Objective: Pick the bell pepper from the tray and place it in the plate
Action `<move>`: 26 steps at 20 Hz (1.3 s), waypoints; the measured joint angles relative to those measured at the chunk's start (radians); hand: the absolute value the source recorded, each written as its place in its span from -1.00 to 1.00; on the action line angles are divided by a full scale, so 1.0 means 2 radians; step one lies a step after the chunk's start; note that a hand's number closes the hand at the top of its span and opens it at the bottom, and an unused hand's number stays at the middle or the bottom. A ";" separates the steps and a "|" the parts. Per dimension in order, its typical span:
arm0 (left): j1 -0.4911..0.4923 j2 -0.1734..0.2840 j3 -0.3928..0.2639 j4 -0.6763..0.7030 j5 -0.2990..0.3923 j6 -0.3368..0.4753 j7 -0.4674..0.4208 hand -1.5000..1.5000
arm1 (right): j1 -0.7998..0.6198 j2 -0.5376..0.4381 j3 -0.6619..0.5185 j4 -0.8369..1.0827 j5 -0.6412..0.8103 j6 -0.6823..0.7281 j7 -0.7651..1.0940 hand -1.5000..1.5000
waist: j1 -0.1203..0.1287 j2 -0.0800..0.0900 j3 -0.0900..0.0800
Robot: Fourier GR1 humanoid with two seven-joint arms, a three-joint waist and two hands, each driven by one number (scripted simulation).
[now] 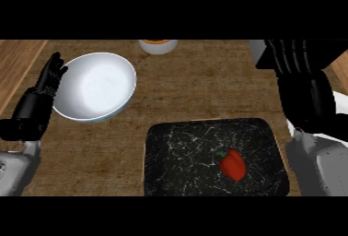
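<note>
The robot's right black hand (pixel 299 69) hangs at the upper right of the head view, above the far right edge of the wooden counter (pixel 204 83); its fingers look straight and hold nothing. The left black hand (pixel 49 76) rests at the left edge, fingers straight and pointing up, just beside the round white bowl (pixel 95 87). The small red bell pepper with a green stem (pixel 233 165) lies in the square black marbled tray (pixel 183 156), right of the tray's centre, well apart from both hands. A white cup with an orange top (pixel 158 45) sits at the far edge.
</note>
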 measured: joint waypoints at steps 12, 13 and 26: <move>0.077 -0.041 -0.007 0.038 0.038 -0.024 0.011 0.00 | 0.080 0.039 0.179 0.058 0.215 -0.111 0.032 -1.00 | -0.008 0.005 -0.007; 0.084 -0.043 -0.006 0.039 0.039 -0.027 0.004 0.00 | 0.098 0.051 0.196 0.061 0.236 -0.132 0.016 -1.00 | -0.008 0.005 -0.006; 0.119 -0.051 0.013 0.039 0.038 -0.051 -0.014 0.00 | 0.299 -0.004 0.274 -0.054 0.411 -0.247 -0.001 -1.00 | -0.014 0.003 -0.002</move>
